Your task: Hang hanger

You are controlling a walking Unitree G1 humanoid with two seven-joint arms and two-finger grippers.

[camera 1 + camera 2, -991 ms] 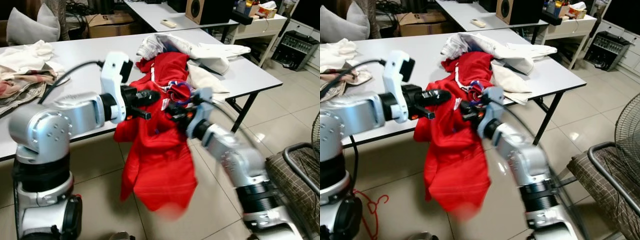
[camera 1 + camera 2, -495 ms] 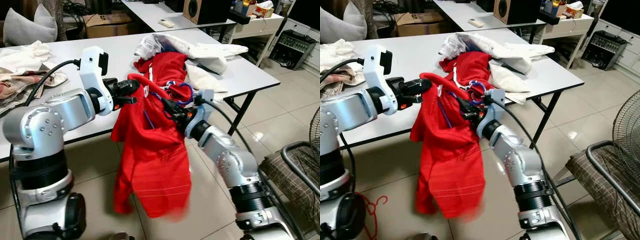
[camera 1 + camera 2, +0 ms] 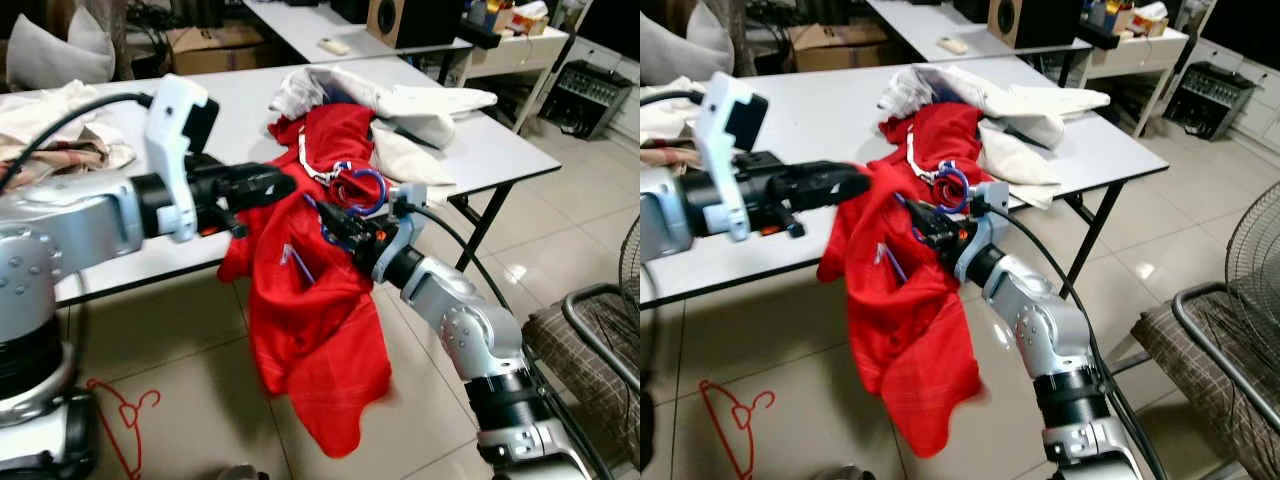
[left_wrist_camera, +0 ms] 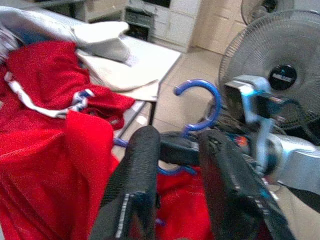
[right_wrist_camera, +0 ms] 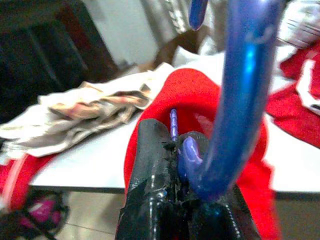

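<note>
**A:** ok so where's the hanger at right now?

**B:** The blue hanger (image 3: 362, 190) is in the right claw (image 3: 335, 222), clenched around its neck just under the hook. In the right wrist view the two black fingers (image 5: 150, 195) are squeezed tight on the blue stem. The hook sticks up, out in front of the bench (image 3: 500, 150) edge.

**A:** and the red thing?

**B:** A red shirt (image 3: 320, 330) is draped over the hanger and hangs down toward the floor (image 3: 200, 400). Another red garment lies up on the bench, touching a heap of white clothes (image 3: 400, 100).

**A:** left arm doing anything?

**B:** The left claw (image 3: 270, 185) is just in front of the shirt's shoulder area. The fingers (image 4: 137, 175) are apart in the left wrist view, with red cloth behind them, but I honestly can't tell if they're pinching any fabric.

**A:** anything else around?

**B:** A red hanger (image 3: 125, 425) lies on the floor by the robot's base, another pile of clothes (image 3: 50, 140) sits at the bench's left end, and a standing fan (image 4: 275, 60) is off to the right.
</note>
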